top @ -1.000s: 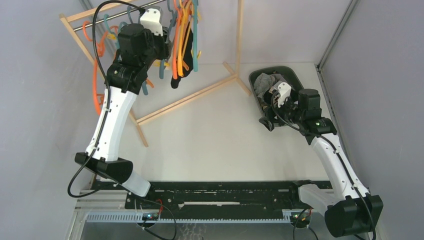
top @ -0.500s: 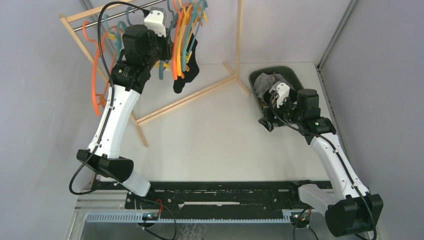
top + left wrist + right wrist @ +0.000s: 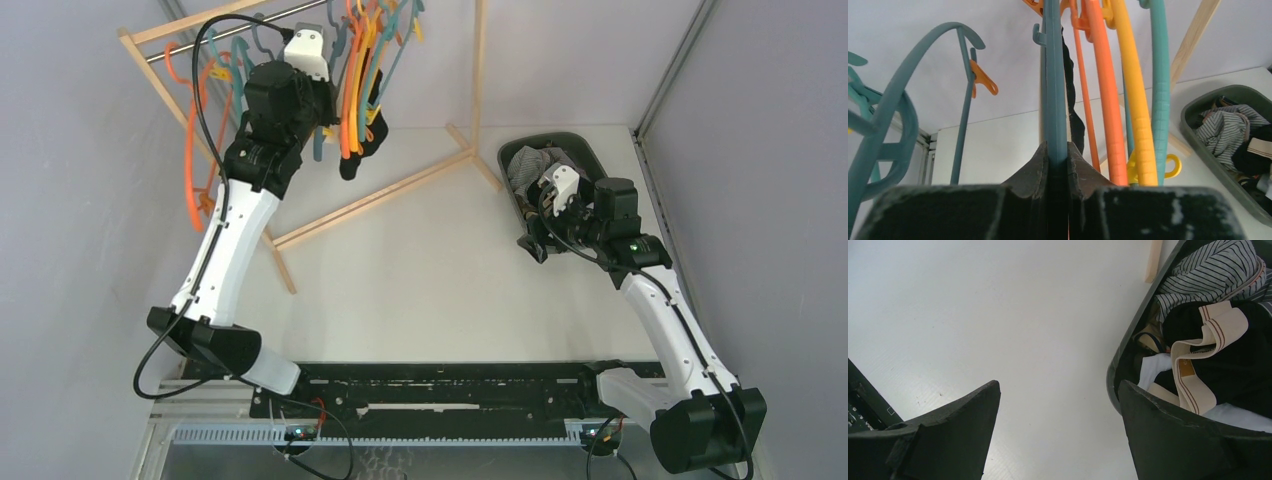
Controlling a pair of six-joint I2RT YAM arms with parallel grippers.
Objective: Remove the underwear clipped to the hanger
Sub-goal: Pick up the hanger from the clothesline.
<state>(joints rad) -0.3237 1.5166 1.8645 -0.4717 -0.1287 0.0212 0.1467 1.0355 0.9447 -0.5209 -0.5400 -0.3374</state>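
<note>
My left gripper (image 3: pixel 333 98) is up at the clothes rack and shut on the bar of a teal hanger (image 3: pixel 1055 100), as the left wrist view (image 3: pixel 1058 152) shows. A black underwear (image 3: pixel 358 150) hangs from that bunch of hangers, and a strip of it shows just behind the teal bar (image 3: pixel 1071 95). My right gripper (image 3: pixel 532 232) is open and empty, low over the table at the left rim of the dark green basket (image 3: pixel 575 137). In the right wrist view (image 3: pixel 1058 385) the basket rim (image 3: pixel 1120 360) is beside the right finger. A black brief with a beige waistband (image 3: pixel 1208 340) lies in the basket.
Orange (image 3: pixel 1103 90), yellow (image 3: pixel 1135 100) and teal (image 3: pixel 1160 75) hangers crowd the metal rail of the wooden rack (image 3: pixel 375 197). Loose orange and teal hangers (image 3: pixel 190 150) hang at the left. A striped cloth (image 3: pixel 1213 275) lies in the basket. Grey walls stand on both sides.
The held hanger with the black underwear swung right and then back left. My left gripper shifted slightly with it. The right arm has not moved.
</note>
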